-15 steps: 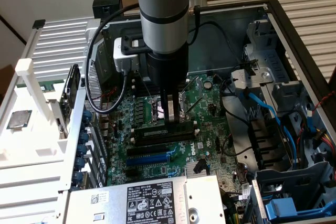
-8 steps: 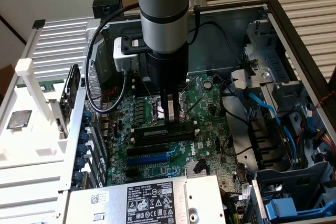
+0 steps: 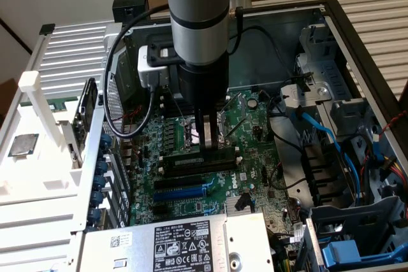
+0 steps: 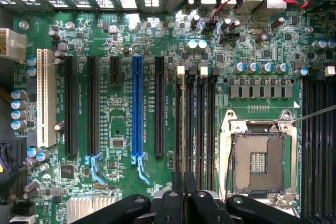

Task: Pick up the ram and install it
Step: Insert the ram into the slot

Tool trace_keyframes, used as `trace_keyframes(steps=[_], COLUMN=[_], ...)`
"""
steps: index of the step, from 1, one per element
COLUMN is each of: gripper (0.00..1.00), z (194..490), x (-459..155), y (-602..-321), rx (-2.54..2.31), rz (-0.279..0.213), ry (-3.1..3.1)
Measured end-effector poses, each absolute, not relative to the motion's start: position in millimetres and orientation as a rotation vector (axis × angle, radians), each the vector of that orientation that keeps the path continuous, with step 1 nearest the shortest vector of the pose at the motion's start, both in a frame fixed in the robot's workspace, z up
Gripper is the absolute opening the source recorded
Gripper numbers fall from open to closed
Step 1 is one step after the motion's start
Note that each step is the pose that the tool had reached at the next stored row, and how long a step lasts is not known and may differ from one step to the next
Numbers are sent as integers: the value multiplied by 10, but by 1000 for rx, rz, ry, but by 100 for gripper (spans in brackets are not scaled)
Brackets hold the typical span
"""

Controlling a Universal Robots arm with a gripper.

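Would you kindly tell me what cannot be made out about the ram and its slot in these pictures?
How deep the ram sits: in the exterior view, the gripper covers its middle.
The ram's label: in the wrist view, the stick is seen edge-on.
Whether the slot's end clips are latched: too small in the exterior view, seen from straight above in the wrist view.
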State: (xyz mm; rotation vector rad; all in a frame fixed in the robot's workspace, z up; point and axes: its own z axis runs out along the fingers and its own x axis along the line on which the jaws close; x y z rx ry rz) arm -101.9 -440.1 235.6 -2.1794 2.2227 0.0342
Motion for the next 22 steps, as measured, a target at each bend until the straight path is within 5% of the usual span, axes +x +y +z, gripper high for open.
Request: trace_keyframes(steps=[22], gripper=[12], z=[2322], x=[-1022], y=[-4410], rx=[-2179], rz=[34], ry=[2223])
